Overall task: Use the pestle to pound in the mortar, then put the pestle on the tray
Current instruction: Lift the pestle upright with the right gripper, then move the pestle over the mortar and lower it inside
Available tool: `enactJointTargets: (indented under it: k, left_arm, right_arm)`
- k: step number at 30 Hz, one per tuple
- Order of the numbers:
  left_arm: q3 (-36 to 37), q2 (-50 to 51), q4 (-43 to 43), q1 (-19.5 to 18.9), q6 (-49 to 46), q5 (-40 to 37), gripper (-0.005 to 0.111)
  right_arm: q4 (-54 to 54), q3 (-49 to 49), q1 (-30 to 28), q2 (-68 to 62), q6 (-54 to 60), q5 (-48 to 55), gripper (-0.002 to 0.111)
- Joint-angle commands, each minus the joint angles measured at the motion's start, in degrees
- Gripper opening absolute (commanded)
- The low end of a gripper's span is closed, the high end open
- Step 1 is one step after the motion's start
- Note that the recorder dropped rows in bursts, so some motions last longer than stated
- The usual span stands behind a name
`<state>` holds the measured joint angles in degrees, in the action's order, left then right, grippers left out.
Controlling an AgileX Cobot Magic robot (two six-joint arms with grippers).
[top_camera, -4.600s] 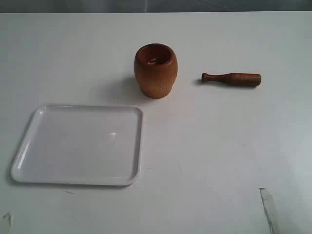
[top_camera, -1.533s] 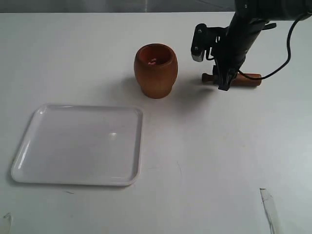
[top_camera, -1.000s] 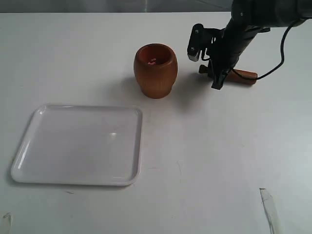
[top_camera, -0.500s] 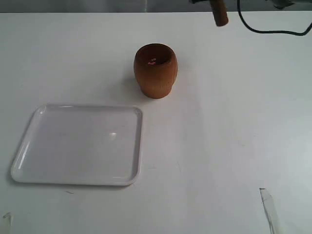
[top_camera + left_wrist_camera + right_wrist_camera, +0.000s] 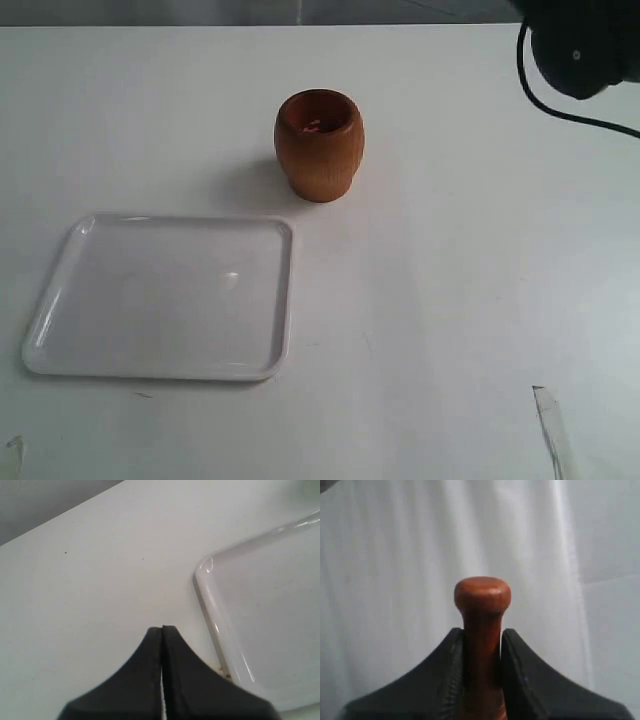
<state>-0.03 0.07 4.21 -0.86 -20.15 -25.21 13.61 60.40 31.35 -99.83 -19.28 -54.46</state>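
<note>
Leaving the table [image 5: 450, 300] — pestle [image 5: 482, 595] in right gripper [image 5: 482, 636].

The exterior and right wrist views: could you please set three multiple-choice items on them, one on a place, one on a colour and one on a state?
1. In the exterior view, where does the mortar stand?
A. upright on the table, apart from the tray
B. on the tray
C. lying on its side

2. What colour is the tray?
A. blue
B. white
C. black

3. What state is the right end effector in?
A. open and empty
B. shut and empty
C. shut on the pestle

Answers:
1 A, since bare table shows between mortar and tray.
2 B, since it is glossy white all over.
3 C, since the right wrist view shows it clamped on the pestle.
</note>
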Motion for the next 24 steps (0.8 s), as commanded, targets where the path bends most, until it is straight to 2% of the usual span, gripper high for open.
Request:
enactJointTargets:
  k: [1,3,6,12,19,24]
  left_arm:
    - [0.03,-0.07,-0.42,0.44,0.47,0.17,0.0]
    - [0.03,-0.07,-0.42,0.44,0.47,0.17,0.0]
    - [0.03,-0.07,-0.42,0.44,0.47,0.17,0.0]
    - [0.03,-0.07,-0.42,0.44,0.47,0.17,0.0]
    - [0.03,-0.07,-0.42,0.44,0.47,0.17,0.0]
    - [0.03,-0.07,-0.42,0.44,0.47,0.17,0.0]
  right_arm:
    - [18.76,-0.46,0.03,0.24,-12.71,4.12,0.0]
    - [25.8,-0.46,0.03,0.24,-15.88,3.8,0.0]
    - [29.56,-0.99,0.03,0.24,-17.31,3.28,0.0]
    - [21.99,-6.94,0.03,-0.36,-7.87,2.35,0.0]
    - [13.73,-10.62,0.03,-8.65,-1.43,-13.02,0.0]
    - [10.37,-10.25,0.03,-14.83,2.8,-15.5,0.0]
